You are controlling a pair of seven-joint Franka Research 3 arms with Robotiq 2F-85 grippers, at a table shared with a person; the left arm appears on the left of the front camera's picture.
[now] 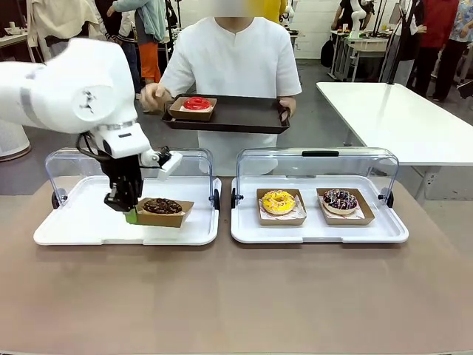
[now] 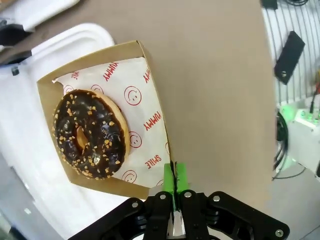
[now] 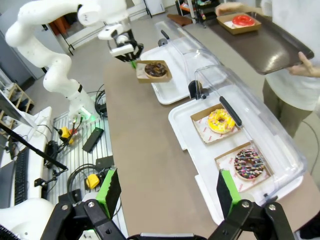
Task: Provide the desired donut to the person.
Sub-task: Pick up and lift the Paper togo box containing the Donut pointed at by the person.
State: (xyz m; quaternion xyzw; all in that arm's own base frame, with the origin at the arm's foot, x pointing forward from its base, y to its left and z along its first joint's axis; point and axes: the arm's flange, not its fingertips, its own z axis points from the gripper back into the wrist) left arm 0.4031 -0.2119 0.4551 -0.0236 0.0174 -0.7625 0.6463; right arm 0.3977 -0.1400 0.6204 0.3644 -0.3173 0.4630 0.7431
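Observation:
A chocolate donut (image 1: 162, 205) with nut crumbs is in a brown cardboard box (image 1: 164, 219) held in the air above the left white tray (image 1: 81, 222). My left gripper (image 1: 131, 216) is shut on the box's left rim. In the left wrist view the green pads (image 2: 174, 180) pinch the box wall (image 2: 157, 125) beside the donut (image 2: 90, 134), and the box corner hangs over the brown table. The person (image 1: 229, 59) stands across the table holding a dark tray (image 1: 236, 117) with a red donut (image 1: 196, 103) in a box. My right gripper (image 3: 168, 195) is open, high above the table.
The right white tray (image 1: 384, 231) holds a yellow donut (image 1: 278, 201) and a dark sprinkled donut (image 1: 340, 199) in boxes. Clear lids (image 1: 318, 159) stand raised behind both trays. A white table (image 1: 399, 118) stands at the back right. Bare tabletop (image 1: 236, 296) lies in front.

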